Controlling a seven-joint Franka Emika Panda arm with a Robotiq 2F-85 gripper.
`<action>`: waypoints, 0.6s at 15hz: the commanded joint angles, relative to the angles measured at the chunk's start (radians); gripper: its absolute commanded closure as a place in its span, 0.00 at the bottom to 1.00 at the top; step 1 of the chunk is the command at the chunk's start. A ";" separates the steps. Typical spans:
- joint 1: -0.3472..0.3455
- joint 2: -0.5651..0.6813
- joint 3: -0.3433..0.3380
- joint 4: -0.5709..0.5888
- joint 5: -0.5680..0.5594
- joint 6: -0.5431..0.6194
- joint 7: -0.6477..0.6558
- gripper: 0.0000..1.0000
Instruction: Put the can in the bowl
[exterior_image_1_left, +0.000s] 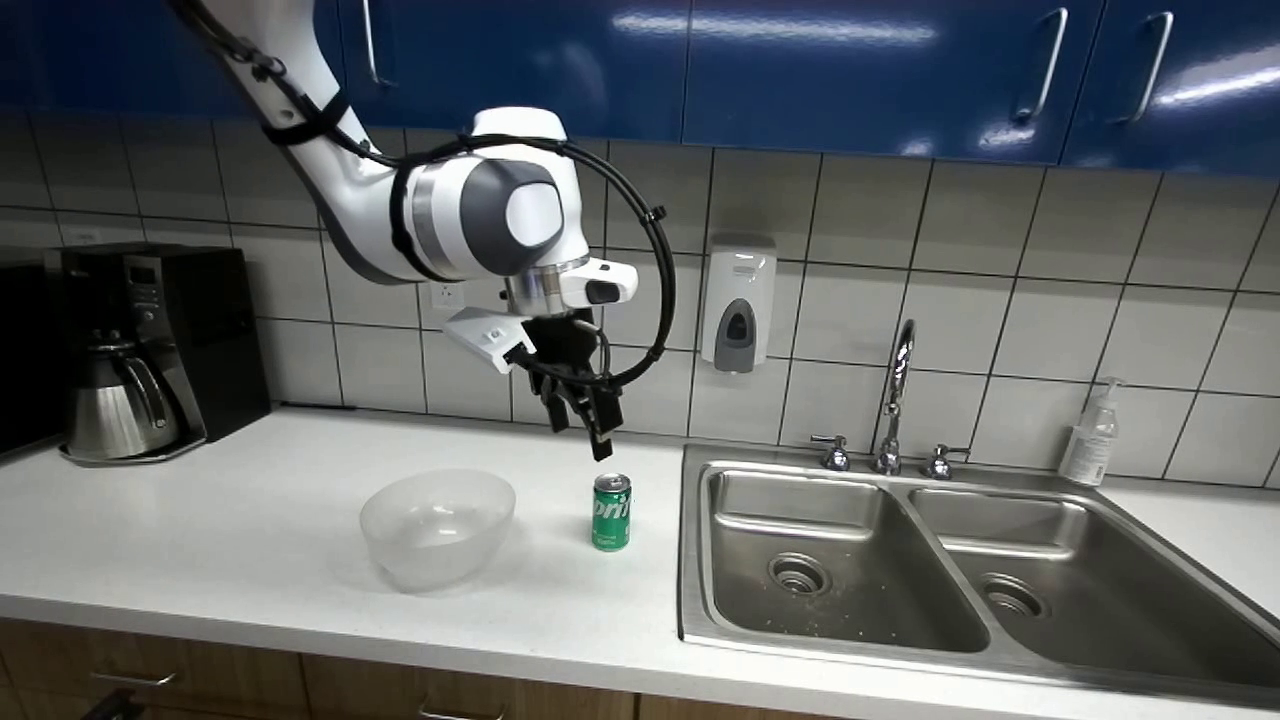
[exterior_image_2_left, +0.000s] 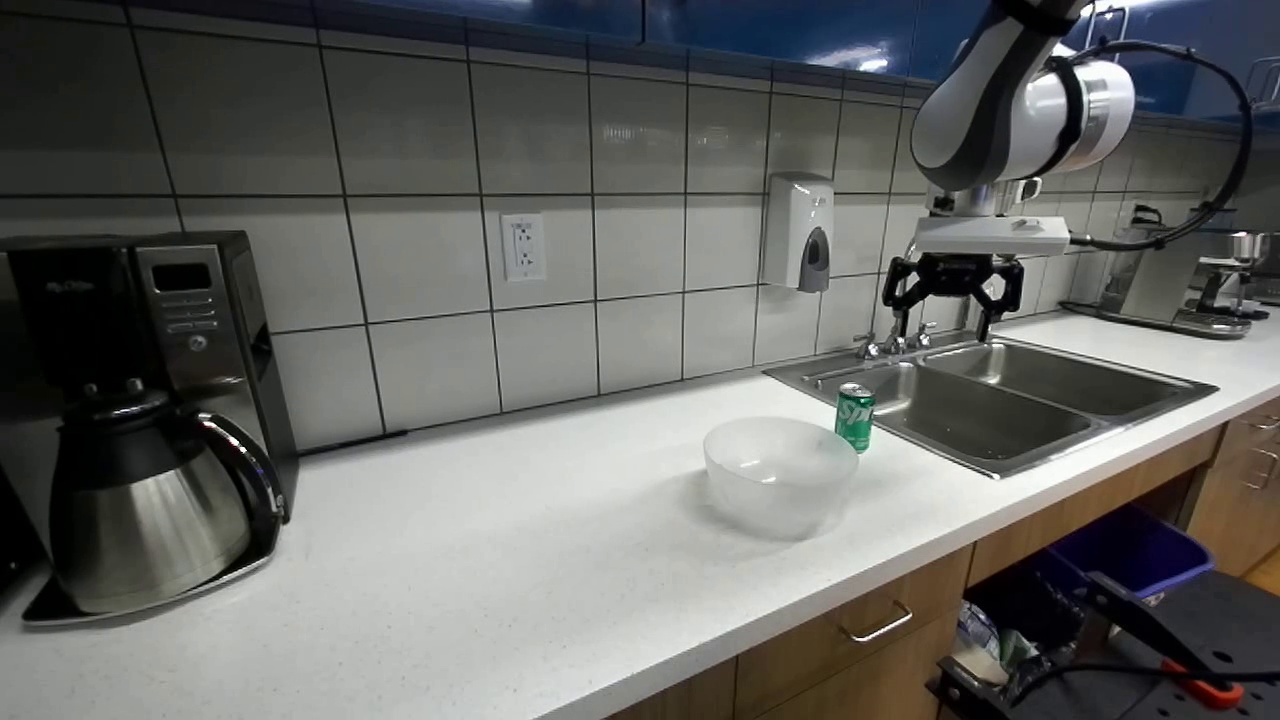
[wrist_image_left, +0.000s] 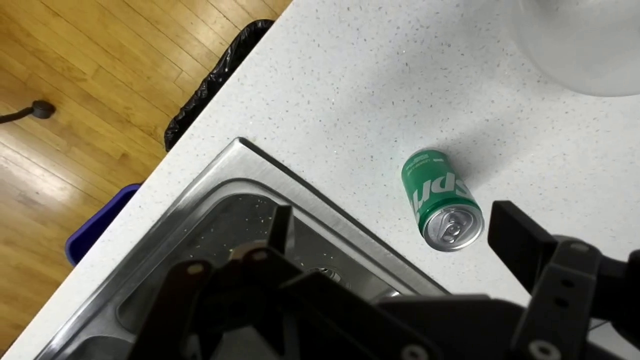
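Observation:
The green can (exterior_image_1_left: 611, 518) stands upright on the white counter between the bowl and the sink. It also shows in an exterior view (exterior_image_2_left: 855, 420) and in the wrist view (wrist_image_left: 434, 187). The translucent whitish bowl (exterior_image_1_left: 436, 555) sits on the counter beside the can, apart from it. It shows in an exterior view (exterior_image_2_left: 778, 500), and part of it is at the top right of the wrist view (wrist_image_left: 595, 55). My gripper (exterior_image_1_left: 580, 438) is open and empty, above the can. Its spread fingers also show in an exterior view (exterior_image_2_left: 942, 332) and the wrist view (wrist_image_left: 392, 212).
A steel double sink (exterior_image_1_left: 695, 560) with a tap (exterior_image_1_left: 893, 410) lies on the other side of the can from the bowl. A soap dispenser (exterior_image_1_left: 738, 305) hangs on the tiled wall. A coffee maker (exterior_image_2_left: 190, 330) stands at the far end of the counter. Blue cabinets (exterior_image_1_left: 880, 70) hang above.

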 joint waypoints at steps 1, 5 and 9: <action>0.028 0.062 -0.026 0.060 0.051 0.007 -0.013 0.00; 0.028 0.149 -0.014 0.132 0.206 0.051 -0.103 0.00; 0.018 0.249 -0.008 0.235 0.315 0.030 -0.166 0.00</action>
